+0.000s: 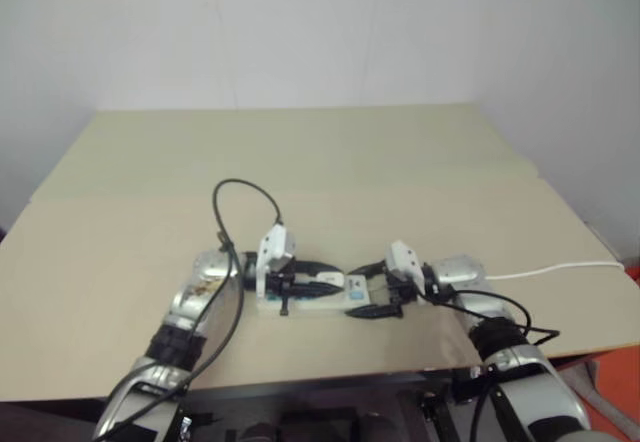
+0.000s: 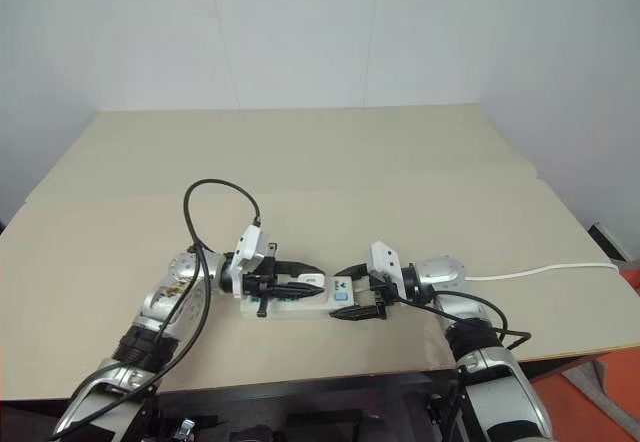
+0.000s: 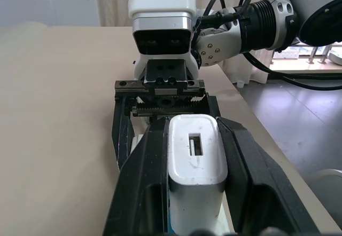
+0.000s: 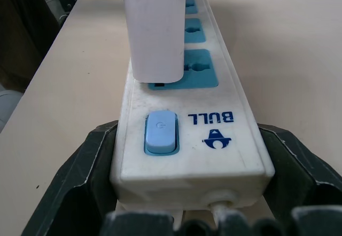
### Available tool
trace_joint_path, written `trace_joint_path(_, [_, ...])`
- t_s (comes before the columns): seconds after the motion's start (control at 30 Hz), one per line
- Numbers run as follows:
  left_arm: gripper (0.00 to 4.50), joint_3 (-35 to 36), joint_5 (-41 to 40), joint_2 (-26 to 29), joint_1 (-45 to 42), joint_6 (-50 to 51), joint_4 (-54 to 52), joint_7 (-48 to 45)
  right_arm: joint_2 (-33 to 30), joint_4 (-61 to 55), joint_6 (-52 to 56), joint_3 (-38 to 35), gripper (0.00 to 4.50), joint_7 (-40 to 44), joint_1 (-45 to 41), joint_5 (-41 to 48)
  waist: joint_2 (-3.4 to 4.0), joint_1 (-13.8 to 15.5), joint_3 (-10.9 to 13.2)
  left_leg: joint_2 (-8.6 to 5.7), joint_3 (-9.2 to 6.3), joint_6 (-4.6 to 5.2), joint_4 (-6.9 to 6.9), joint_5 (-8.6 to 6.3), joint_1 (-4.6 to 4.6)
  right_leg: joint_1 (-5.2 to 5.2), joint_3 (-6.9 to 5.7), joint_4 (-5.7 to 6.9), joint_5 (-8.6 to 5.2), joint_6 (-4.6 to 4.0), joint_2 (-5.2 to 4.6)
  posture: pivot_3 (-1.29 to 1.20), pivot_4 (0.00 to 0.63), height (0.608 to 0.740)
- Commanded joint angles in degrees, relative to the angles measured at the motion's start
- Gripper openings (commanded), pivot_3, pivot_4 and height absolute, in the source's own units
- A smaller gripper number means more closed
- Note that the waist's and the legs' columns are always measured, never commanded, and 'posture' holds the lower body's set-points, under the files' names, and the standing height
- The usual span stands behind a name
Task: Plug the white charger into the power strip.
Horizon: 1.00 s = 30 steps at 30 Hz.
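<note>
The power strip [image 4: 243, 140] lies on the table near its front edge, with blue sockets and a blue end switch [image 4: 160, 133]. My right gripper [image 2: 342, 292] is shut on the switch end, one black finger [image 4: 91, 161] on each side. The white charger [image 3: 195, 177] is held between the fingers [image 3: 144, 182] of my left gripper [image 2: 318, 284], which is shut on it. In the right wrist view the charger [image 4: 155, 28] stands upright over the socket nearest the switch, with a thin dark gap under its lower edge. The two grippers face each other along the strip.
The strip's thin white cable [image 1: 560, 270] runs right across the tan table [image 1: 330, 162] to its right edge. A black cable loop [image 1: 245, 194] rises from my left wrist. The table's front edge [image 1: 330, 374] is a short way in front of the strip.
</note>
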Motion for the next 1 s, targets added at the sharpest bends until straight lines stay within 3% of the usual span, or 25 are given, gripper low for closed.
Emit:
trace_joint_path(0.03, [1.03,0.01,1.71,2.45,1.63,0.25,1.61,-0.63,-1.23,-0.72,0.29,-1.00,3.42,1.06,-0.21,1.11,0.00,0.00,0.00,0.00,0.01,0.00,0.00,0.00,0.00,0.00,0.01,0.00,0.00,0.00,0.00,0.00,0.150,0.740])
trace_joint_path(0.4, [1.03,-3.34,5.00,-2.09,0.10,-2.33,4.68,2.98,-1.24,-0.92,0.30,-0.87,3.42,1.02,-0.16,1.19,0.04,0.74,-0.04,-0.04,0.09,0.00,0.02,-0.01,0.08,0.09,0.06,0.00,0.00,0.00,-0.03,0.00,0.150,0.740])
trace_joint_path(1.0, [1.03,-3.47,4.61,0.70,2.63,-1.24,3.07,2.50,-1.38,-0.59,0.23,-0.78,3.42,1.12,-0.25,1.24,0.20,1.25,-0.15,0.00,0.46,0.08,-0.03,-0.12,0.34,0.10,0.41,-0.02,0.00,0.00,0.05,0.00,0.150,0.740])
